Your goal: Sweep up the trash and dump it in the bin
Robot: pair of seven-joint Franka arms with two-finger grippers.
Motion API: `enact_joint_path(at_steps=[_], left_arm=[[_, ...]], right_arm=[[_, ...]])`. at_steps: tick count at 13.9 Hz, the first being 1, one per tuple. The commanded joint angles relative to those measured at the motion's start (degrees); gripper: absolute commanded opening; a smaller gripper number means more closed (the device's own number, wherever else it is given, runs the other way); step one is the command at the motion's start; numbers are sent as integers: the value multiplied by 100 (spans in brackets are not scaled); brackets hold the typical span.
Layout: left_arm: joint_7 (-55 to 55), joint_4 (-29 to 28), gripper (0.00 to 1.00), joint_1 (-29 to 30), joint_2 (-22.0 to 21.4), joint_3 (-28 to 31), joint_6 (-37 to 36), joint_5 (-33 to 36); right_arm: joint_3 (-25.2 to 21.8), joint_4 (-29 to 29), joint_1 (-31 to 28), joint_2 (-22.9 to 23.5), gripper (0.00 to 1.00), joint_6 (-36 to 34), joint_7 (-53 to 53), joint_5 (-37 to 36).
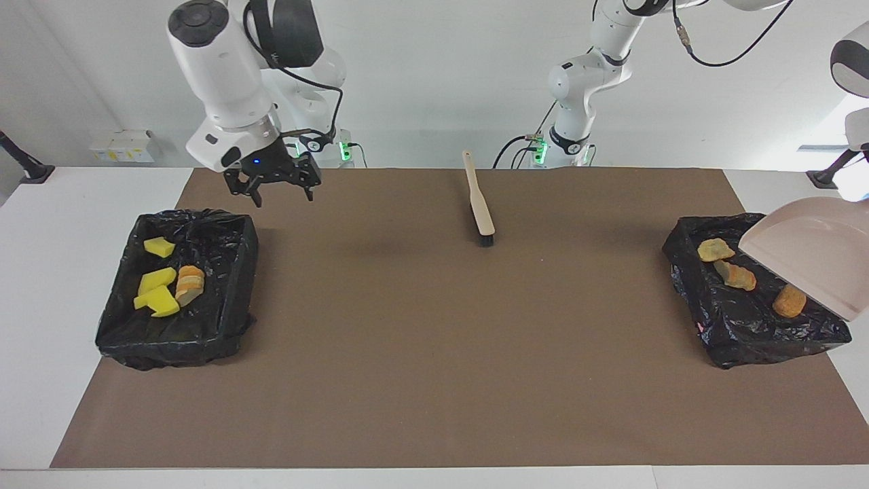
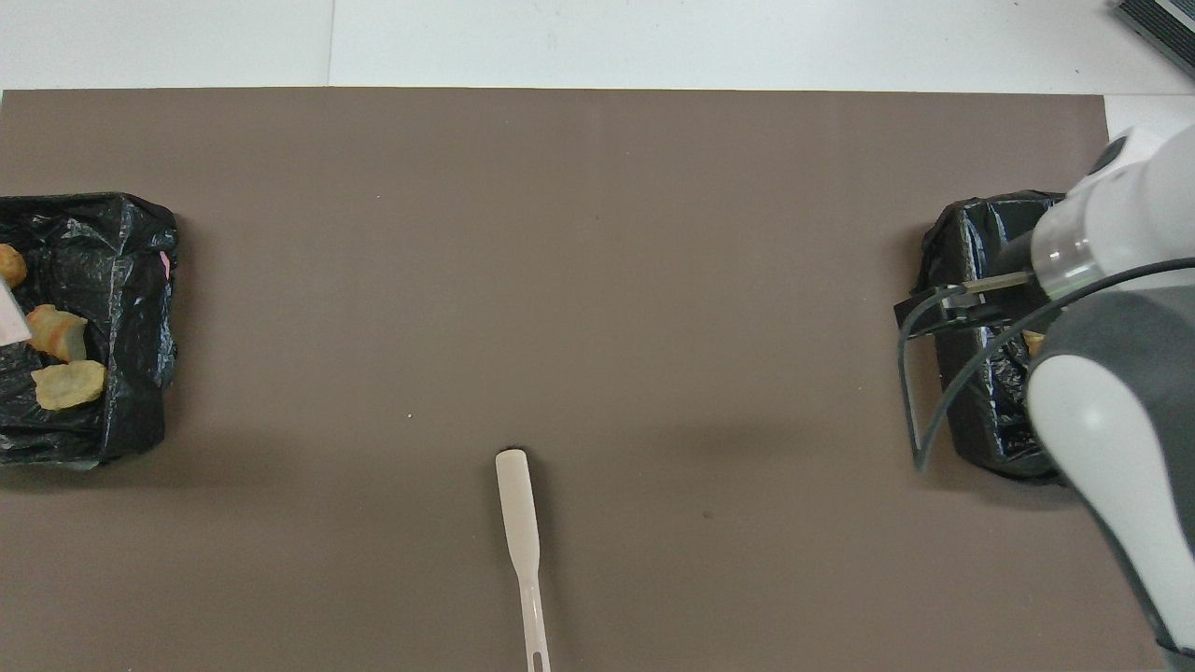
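trash [image 1: 736,274] strewn lengthwise in bin [image 1: 706,305]; left jaws clamped on dustpan [image 1: 815,255], right jaws [image 1: 271,190] wide, empty

Brown mat [image 1: 434,339] over white counter [image 1: 41,272]. Two bins [image 1: 204,285] [image 1: 747,319] lined glossy black. Trash [image 1: 159,288]: bright yellow chunks plus one orange-tan lump in one bin, orange-tan lumps [image 1: 736,275] in the other. Dustpan [image 1: 815,261] pale pinkish-beige. Brush [image 1: 478,200] beige, black bristles. My arms white, grey caps; my fingers [image 1: 256,197] black.

No text, label, brand, number or sign is legible on anything in either view.
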Motion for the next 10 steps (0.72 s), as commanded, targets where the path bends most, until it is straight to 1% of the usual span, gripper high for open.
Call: enact_joint_path(at_steps=[1,3,4,6,7,8,10], left_arm=[[-1242,-9,0,-101,-224,-70,-445,-905],[-2235,-141,0,-408,-321,-71,-796,-1601],[-2928,-325,0,-688,-460,-79,-894,-1848],[-3967,-659,0,-1093,-637,-79,-895,-2515],[-4372,-765,0,-1338,-681,-79,-895,-2701],[-4863,-888,0,-1576,-725,-79,-842,-2824],[-5961,-1125,0,-2146,-752,-79,-650,-3114]], right_arm=[[-218,93,-245,49,100,129,-296,-189],[-446,250,-289,-4,100,16,-261,-120],[-551,277,-333,-178,100,-98,-218,-67],[-579,164,-316,-513,100,-282,53,-32],[-570,15,-316,-653,100,-405,203,-23],[-570,-143,-307,-776,100,-389,196,-23],[-561,-145,-298,-769,100,-372,134,-40]])
